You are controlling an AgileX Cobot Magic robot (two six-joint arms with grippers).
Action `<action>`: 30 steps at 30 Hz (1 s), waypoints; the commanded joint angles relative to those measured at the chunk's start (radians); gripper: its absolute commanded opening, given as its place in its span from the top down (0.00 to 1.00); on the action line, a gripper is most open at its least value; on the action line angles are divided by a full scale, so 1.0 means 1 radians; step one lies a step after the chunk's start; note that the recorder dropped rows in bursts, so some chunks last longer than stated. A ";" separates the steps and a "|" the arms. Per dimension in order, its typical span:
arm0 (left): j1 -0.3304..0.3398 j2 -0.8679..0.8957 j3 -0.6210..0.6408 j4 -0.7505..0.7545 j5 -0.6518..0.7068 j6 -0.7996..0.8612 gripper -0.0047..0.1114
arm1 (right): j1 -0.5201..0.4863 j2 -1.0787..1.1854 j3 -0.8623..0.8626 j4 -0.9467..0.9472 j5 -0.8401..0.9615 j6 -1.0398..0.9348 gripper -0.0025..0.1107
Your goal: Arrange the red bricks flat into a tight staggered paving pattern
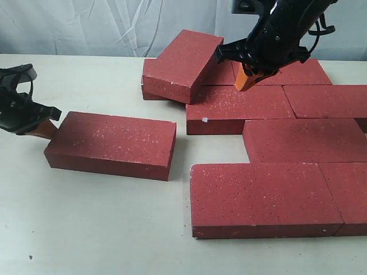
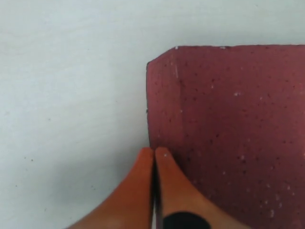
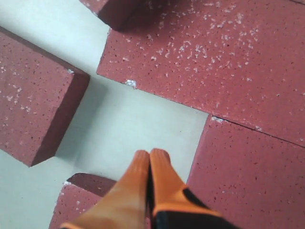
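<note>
The red bricks [image 1: 269, 195] lie mostly paved at right; a loose brick [image 1: 112, 144] sits left, a tilted brick [image 1: 183, 64] far. Heavy, rigid, rough, they likely suit end-pushing. The left gripper [image 1: 46, 130], pinched closed, meets the loose brick's left end; the right gripper [image 1: 245, 82], closed too, hovers far

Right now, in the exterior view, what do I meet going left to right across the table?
The left gripper → lone brick → tilted brick → right gripper. The laid bricks span the same stretch as the last two, so they are left out.
</note>
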 commanded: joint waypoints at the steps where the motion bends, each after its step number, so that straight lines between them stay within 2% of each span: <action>1: 0.005 -0.007 0.002 -0.043 -0.011 0.019 0.96 | -0.006 -0.011 0.000 -0.002 -0.003 -0.005 0.98; 8: 0.005 -0.007 0.002 -0.138 0.027 0.104 0.96 | -0.006 -0.011 0.000 0.000 -0.018 -0.005 0.98; 30: 0.005 -0.007 0.021 -0.207 0.078 0.098 0.96 | -0.006 -0.011 0.000 0.013 -0.029 -0.005 0.98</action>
